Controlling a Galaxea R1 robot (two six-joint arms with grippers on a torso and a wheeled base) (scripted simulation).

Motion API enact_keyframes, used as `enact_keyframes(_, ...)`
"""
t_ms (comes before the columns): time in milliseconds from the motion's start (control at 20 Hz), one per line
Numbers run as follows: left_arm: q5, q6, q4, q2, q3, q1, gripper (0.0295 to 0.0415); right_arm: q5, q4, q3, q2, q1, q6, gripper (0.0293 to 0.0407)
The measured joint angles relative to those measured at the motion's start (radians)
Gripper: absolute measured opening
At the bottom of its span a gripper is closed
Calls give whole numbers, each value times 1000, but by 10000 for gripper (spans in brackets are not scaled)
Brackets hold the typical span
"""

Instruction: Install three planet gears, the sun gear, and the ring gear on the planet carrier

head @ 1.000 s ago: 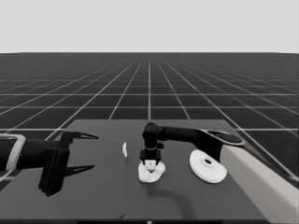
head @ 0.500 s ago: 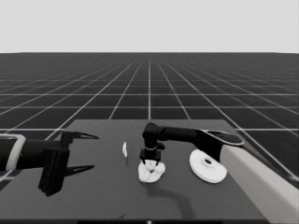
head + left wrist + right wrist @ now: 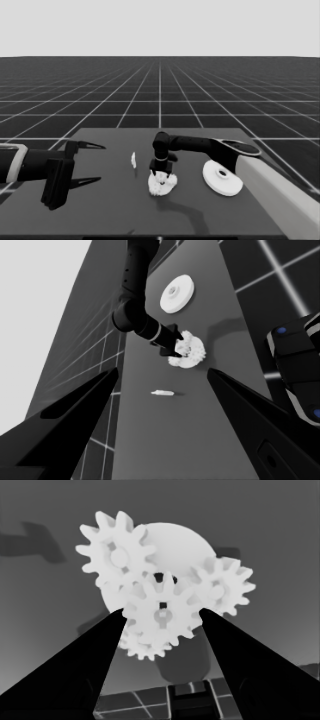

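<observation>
Smaller white round part (image 3: 161, 186): I log it flat at mid-table, largely covered by gears.

Small white toothed gears: I count one (image 3: 116, 555) at one side, one (image 3: 223, 586) at the other, one (image 3: 159, 614) central between the right gripper's (image 3: 161, 625) fingers (contact not clear), a fourth (image 3: 134, 645) partly hidden beneath.

Larger white round part (image 3: 222, 178) with raised hub: flat, apart at the right.

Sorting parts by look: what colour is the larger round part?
White, with a small dark hole in its hub; the larger round part shows best in the head view.
</observation>
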Motion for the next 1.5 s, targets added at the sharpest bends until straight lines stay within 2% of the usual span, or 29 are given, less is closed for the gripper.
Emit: enact_keyframes(1500, 0, 0, 0, 0, 0, 0, 385, 0, 0, -1, -1, -6, 314, 309)
